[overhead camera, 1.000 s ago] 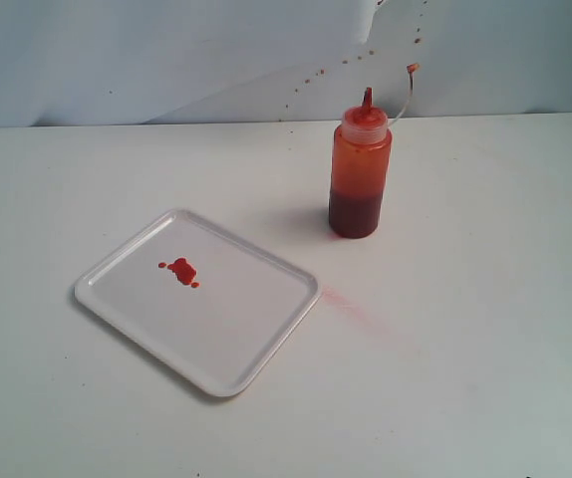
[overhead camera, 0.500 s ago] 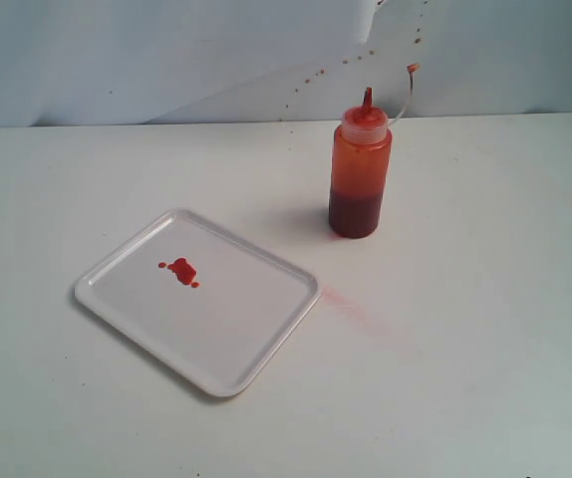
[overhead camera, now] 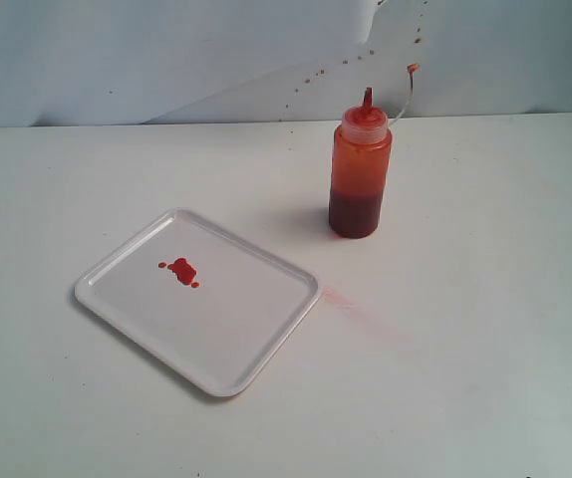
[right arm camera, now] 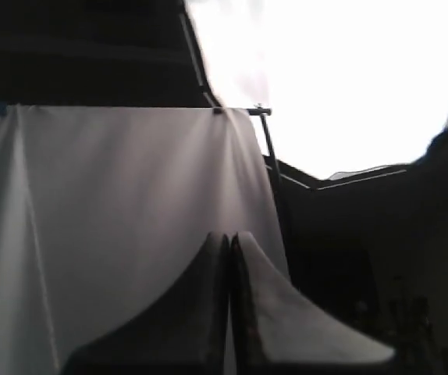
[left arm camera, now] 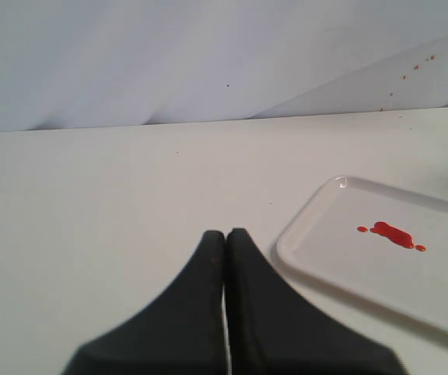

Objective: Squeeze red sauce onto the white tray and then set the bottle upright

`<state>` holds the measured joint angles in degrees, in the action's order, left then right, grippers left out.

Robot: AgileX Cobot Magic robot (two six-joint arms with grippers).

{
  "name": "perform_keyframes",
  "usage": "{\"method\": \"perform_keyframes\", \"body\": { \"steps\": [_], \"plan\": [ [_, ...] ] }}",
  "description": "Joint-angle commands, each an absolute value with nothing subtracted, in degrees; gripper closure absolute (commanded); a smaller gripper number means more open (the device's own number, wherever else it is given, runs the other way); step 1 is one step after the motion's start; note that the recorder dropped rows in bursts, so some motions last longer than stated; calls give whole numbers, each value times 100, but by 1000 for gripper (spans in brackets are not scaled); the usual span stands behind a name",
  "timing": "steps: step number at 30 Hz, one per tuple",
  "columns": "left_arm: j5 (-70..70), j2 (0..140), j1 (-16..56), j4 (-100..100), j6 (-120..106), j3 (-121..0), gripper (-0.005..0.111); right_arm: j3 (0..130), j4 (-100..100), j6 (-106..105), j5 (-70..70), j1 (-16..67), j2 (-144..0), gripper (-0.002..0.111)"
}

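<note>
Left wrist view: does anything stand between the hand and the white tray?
Nothing visible: only bare table separates the shut left hand from the white tray; the bottle stands upright apart from the tray.

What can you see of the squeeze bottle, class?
The bottle is a translucent orange-red plastic cylinder with a pointed red nozzle cap and a small red plug on a thin strap. Dark red sauce fills its lower part. It stands upright on the white table, apart from the white tray; no tool touches it.
</note>
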<state>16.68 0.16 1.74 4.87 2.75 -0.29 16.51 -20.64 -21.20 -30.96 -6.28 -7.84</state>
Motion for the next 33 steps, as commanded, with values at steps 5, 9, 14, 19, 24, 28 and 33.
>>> {"method": "perform_keyframes", "body": {
  "steps": [5,9,14,19,24,28,33],
  "plan": [
    [1627,0,157,489,277,0,107,1642,-626,-1427,-1884,-678,-761,108],
    [1627,0,157,489,277,0,107,1642,-467,-1427,-1138,-678,-761,108],
    [1627,0,157,489,277,0,107,1642,-467,-1427,-426,-678,-761,108],
    [1638,0,157,489,281,0,107,1642,-65,-1427,466,-678,-761,108],
    [1638,0,157,489,281,0,107,1642,0,-1358,897,-678,-761,108],
    [1638,0,157,489,281,0,107,1519,0,-1260,1131,-678,-761,108],
    [1638,0,157,489,281,0,107,1071,0,-1250,1118,-678,-761,108]
  ]
}}
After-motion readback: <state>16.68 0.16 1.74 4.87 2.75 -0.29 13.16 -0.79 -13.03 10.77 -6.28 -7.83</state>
